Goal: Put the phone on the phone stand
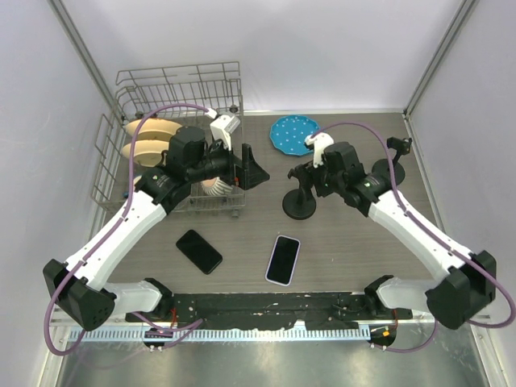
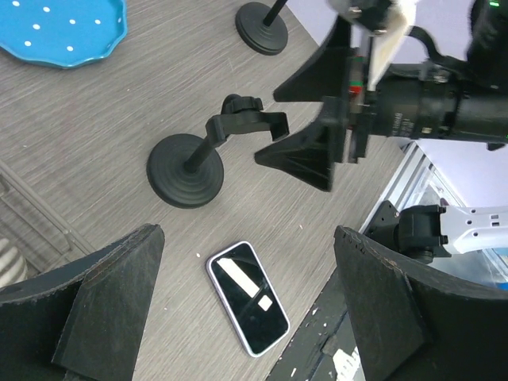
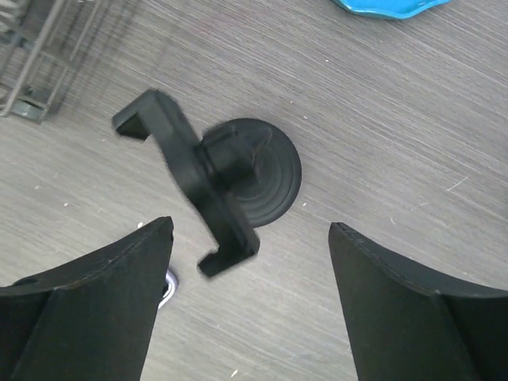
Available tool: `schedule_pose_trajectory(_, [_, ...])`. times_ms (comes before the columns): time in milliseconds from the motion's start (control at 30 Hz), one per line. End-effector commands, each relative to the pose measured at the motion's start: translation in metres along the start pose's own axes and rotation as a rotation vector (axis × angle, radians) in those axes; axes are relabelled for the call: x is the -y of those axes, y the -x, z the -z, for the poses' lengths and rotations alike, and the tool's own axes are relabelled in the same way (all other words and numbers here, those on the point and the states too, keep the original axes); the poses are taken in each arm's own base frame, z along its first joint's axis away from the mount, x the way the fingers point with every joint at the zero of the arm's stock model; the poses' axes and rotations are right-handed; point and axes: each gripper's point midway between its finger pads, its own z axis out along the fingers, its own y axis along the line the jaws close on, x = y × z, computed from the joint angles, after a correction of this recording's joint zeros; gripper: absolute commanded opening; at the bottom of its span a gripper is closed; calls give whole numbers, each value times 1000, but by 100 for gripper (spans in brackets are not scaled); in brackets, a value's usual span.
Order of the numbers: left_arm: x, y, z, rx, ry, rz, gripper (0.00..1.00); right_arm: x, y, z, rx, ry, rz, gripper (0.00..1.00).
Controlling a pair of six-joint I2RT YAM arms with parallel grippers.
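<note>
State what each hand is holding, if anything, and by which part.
Nothing is held. The left hand is open above the table. The right hand is open over the phone stand, not gripping it.

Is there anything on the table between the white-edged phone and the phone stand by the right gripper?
Nothing visible: bare table separates the phone from the phone stand. Only the open right gripper hangs over the stand.

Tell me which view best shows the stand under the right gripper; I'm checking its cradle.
Left wrist: the phone stand shows whole, side-on: base, stem, cradle. Right wrist looks down on it, blurred. Top external shows its base; the right gripper partly hides the cradle.
</note>
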Motion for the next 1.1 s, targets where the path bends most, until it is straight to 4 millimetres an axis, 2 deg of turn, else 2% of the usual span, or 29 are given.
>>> schedule_pose_trajectory(0, [14,17,8,50,-41,-34,93,-3,16,35,125,-7,-181,87])
schedule_pose_trajectory(67, [15,15,6,44,-50,-30,93,-1,15,45,150,-23,-246,87])
schedule_pose_trajectory(133, [16,14,5,39,-58,-28,94,3,8,46,155,-62,-334,87])
schedule_pose_trajectory(167, [17,15,5,37,-63,-28,94,2,17,50,214,-55,-401,87])
schedule_pose_trajectory(200, [18,14,4,31,-72,-26,94,-5,9,44,215,-31,-541,87])
schedule_pose_trajectory(233, [19,14,4,35,-77,-22,94,-14,23,44,287,38,-605,87])
schedule_pose_trajectory(267, [19,13,3,34,-82,-14,95,-18,27,49,327,69,-666,88])
schedule_pose_trajectory(300, [22,13,2,31,-102,-8,95,-22,18,43,320,86,-777,88])
schedule_pose_trajectory(333, [25,14,0,39,-119,-6,95,-22,22,45,356,101,-821,89])
schedule_pose_trajectory(400, [31,10,-2,25,-159,29,95,-22,12,40,355,118,-908,89])
schedule_pose_trajectory(467, [38,9,-7,25,-179,63,94,-23,13,38,375,150,-955,89])
schedule_pose_trajectory(500, [42,9,-8,24,-185,88,94,-21,2,32,366,155,-983,89])
schedule_pose_trajectory(533, [46,11,-10,30,-199,107,93,-19,19,37,447,208,-1036,89])
schedule_pose_trajectory(567, [53,10,-11,28,-217,127,93,-30,19,40,437,298,-1042,88])
schedule_pose_trajectory(600, [59,11,-10,24,-232,197,93,-28,10,36,442,314,-1069,87])
schedule_pose_trajectory(633, [64,13,-11,41,-264,218,93,-29,18,42,488,357,-1080,87])
schedule_pose_trajectory(700, [68,16,-11,50,-288,301,93,-28,13,41,497,373,-1073,86])
schedule_pose_trajectory(733, [69,16,-13,57,-295,309,93,-24,17,45,524,372,-1063,86])
schedule_pose_trajectory(800, [62,14,-19,55,-270,292,93,-20,18,47,544,362,-1050,86])
schedule_pose_trajectory(933, [44,5,-23,31,-171,229,91,-10,34,56,613,371,-1053,84])
schedule_pose_trajectory(1033, [36,1,-24,45,-148,187,91,-5,38,54,622,355,-1076,81])
schedule_pose_trajectory(1067, [35,0,-23,49,-151,174,91,-2,36,47,609,350,-1086,77])
